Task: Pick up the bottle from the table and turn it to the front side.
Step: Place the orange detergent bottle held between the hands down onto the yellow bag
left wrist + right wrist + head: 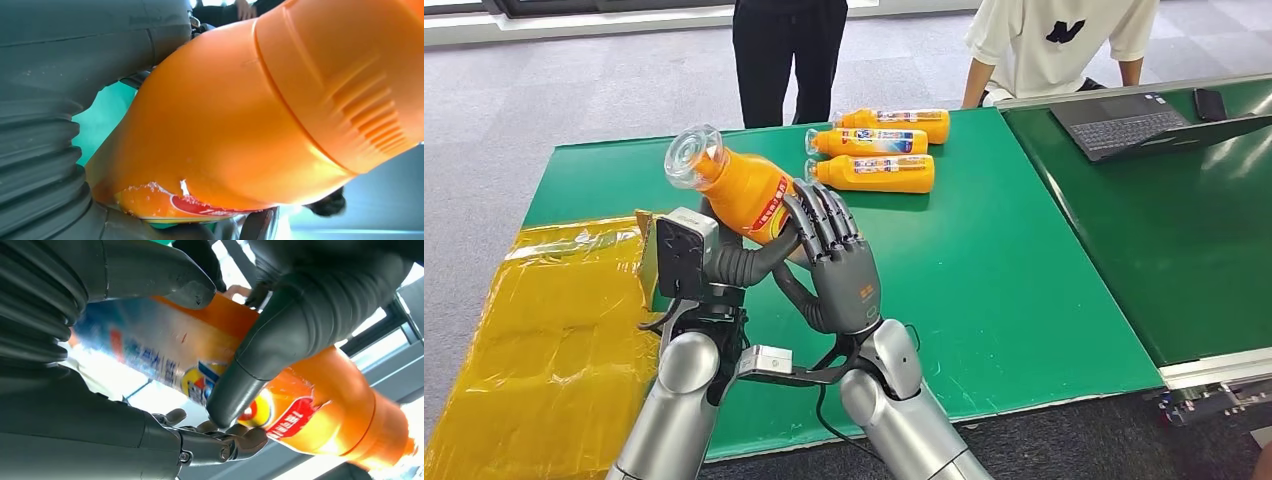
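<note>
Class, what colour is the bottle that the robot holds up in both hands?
Orange, with a clear cap: the bottle shows best in the head view.

the bottle [742, 192] is held up above the near left part of the bench [984, 270], tilted with its cap end up and to the left, between the left hand [724, 262] below it and the right hand [839, 265] on its right, whose fingers [822, 215] lie against its side. three more bottles [879, 146] lie on their sides in a row at the far middle of the bench, behind the hands. a laptop [1124, 120] sits on a second bench [1184, 230] to the right, a plastic sheet [544, 340] covers the left end, and one person stands and another sits beyond the far edge.
</note>
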Available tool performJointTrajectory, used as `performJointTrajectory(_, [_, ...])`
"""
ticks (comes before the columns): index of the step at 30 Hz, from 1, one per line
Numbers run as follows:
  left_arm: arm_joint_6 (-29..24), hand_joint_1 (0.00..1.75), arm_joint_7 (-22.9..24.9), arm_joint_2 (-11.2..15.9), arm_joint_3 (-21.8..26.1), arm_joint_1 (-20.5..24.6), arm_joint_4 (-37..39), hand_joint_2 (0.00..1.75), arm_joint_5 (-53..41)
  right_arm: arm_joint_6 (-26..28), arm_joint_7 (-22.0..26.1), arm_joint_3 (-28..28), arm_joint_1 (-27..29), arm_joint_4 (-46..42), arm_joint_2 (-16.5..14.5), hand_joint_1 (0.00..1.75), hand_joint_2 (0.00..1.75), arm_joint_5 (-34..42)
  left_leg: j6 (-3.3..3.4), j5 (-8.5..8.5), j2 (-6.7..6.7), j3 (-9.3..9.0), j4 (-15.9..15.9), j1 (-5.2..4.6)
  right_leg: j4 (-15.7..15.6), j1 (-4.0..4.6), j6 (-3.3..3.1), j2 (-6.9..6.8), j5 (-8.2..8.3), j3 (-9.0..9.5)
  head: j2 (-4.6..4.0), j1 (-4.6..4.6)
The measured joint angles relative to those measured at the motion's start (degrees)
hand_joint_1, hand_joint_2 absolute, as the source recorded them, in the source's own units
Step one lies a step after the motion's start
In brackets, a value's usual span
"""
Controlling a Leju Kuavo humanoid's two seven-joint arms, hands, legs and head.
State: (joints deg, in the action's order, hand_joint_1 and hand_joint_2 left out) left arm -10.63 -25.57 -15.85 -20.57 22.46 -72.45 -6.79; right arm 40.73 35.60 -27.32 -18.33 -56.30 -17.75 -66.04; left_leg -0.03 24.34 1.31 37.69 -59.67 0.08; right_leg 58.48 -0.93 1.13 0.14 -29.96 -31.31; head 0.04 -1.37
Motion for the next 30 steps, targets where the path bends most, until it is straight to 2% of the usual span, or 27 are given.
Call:
performJointTrajectory(9, [-3.76, 1.75, -0.44, 2.02, -0.41, 0.53, -2.02, 1.75, -4.88, -0.49, 0.61, 2.89, 0.78, -2.08, 0.18, 0.0, 1.75, -2.37, 0.0, 0.0, 0.0, -0.01, 0.0, 0.0, 0.0, 0.0, 0.0, 0.0, 0.0, -0.01, 0.0, 0.01])
performJointTrajectory(11, [-4.38, 1.75, -1.02, 2.67, -0.41, 0.29, -2.34, 1.75, -5.42, -0.55, -1.52, 4.28, 1.23, -2.92, 0.46, 0.0, 1.75, -2.64, 0.0, 0.0, -0.01, -0.01, 0.0, 0.0, 0.0, -0.01, 0.0, -0.01, 0.0, -0.01, 0.0, 0.01])
performJointTrajectory(16, [-5.24, 1.75, -1.4, 4.52, -0.14, -0.94, -3.44, 1.75, -5.91, -0.55, -12.86, 5.28, 4.16, -9.56, 4.08, 0.0, 1.75, -1.75, 0.0, 0.0, -0.06, 0.04, 0.0, -0.03, 0.0, -0.02, 0.0, -0.04, 0.0, 0.0, 0.0, 0.01])
performJointTrajectory(19, [-5.37, 1.75, -1.42, 5.27, 0.16, -1.43, -3.85, 1.75, -5.92, -0.54, -14.31, 5.27, 4.9, -12.61, 6.3, 0.0, 1.75, -1.36, 0.01, 0.01, -0.02, 0.03, 0.0, -0.05, 0.0, -0.03, 0.01, 0.0, 0.01, -0.02, 0.0, 0.01])
performJointTrajectory(25, [-5.61, 1.75, -1.44, 5.96, 0.2, -1.63, -4.27, 1.75, -6.07, -0.56, -15.28, 5.25, 5.58, -15.44, 7.86, 0.0, 1.75, -1.78, 0.0, 0.0, -0.02, 0.01, 0.0, -0.02, 0.0, -0.01, 0.01, -0.02, 0.01, -0.01, 0.0, 0.01])
performJointTrajectory(27, [-6.2, 1.75, -1.44, 6.19, 0.23, -1.77, -4.41, 1.75, -6.38, -0.57, -17.05, 5.23, 5.91, -16.72, 8.58, 0.0, 1.75, -1.93, 0.0, 0.0, -0.03, 0.0, 0.0, -0.01, 0.0, -0.01, 0.01, -0.02, 0.01, 0.0, 0.0, 0.01])
performJointTrajectory(30, [-7.28, 1.75, -1.43, 7.05, 0.58, -2.61, -5.03, 1.75, -6.79, -1.1, -21.89, 5.22, 6.88, -20.27, 11.44, 0.0, 1.75, -1.86, 0.0, 0.0, -0.06, 0.01, 0.0, -0.03, 0.0, -0.02, 0.01, -0.04, 0.01, 0.02, 0.0, 0.01])
